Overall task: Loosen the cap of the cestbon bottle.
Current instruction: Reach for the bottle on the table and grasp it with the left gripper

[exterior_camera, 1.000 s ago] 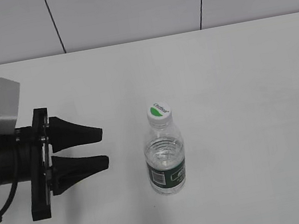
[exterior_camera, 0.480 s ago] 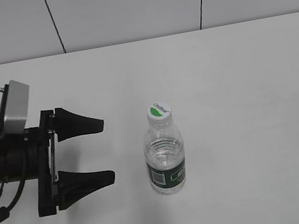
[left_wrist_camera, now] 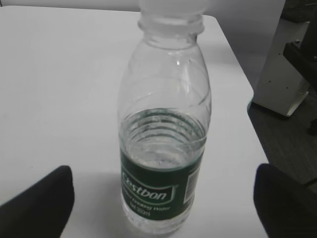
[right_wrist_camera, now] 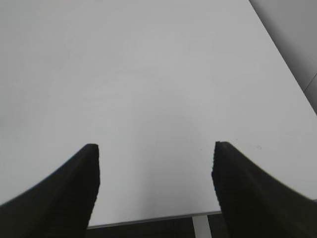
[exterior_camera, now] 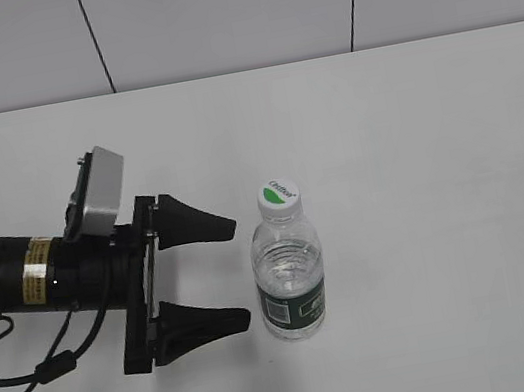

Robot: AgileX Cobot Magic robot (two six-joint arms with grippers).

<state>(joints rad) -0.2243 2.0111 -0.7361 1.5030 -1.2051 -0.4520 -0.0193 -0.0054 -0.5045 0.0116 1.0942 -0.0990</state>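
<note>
The cestbon bottle point(exterior_camera: 291, 277) stands upright on the white table, clear with a dark green label and a barcode patch. Its white cap point(exterior_camera: 279, 196) with a green leaf mark is on top. My left gripper point(exterior_camera: 242, 271) is open, its two black fingertips just left of the bottle and apart from it. In the left wrist view the bottle point(left_wrist_camera: 164, 148) stands between and beyond the open fingers point(left_wrist_camera: 163, 198), and the cap point(left_wrist_camera: 172, 6) is cut off at the top edge. My right gripper point(right_wrist_camera: 156, 171) is open and empty over bare table; it is out of the exterior view.
The white table point(exterior_camera: 441, 174) runs to a grey panelled wall at the back. The left wrist view shows the table's right edge and a white stand point(left_wrist_camera: 282, 74) on the floor beyond. The right wrist view shows the table's near edge point(right_wrist_camera: 148, 220).
My left gripper has opened wider and moved right toward the bottle, until its fingertips are just beside it. The bottle has not moved.
</note>
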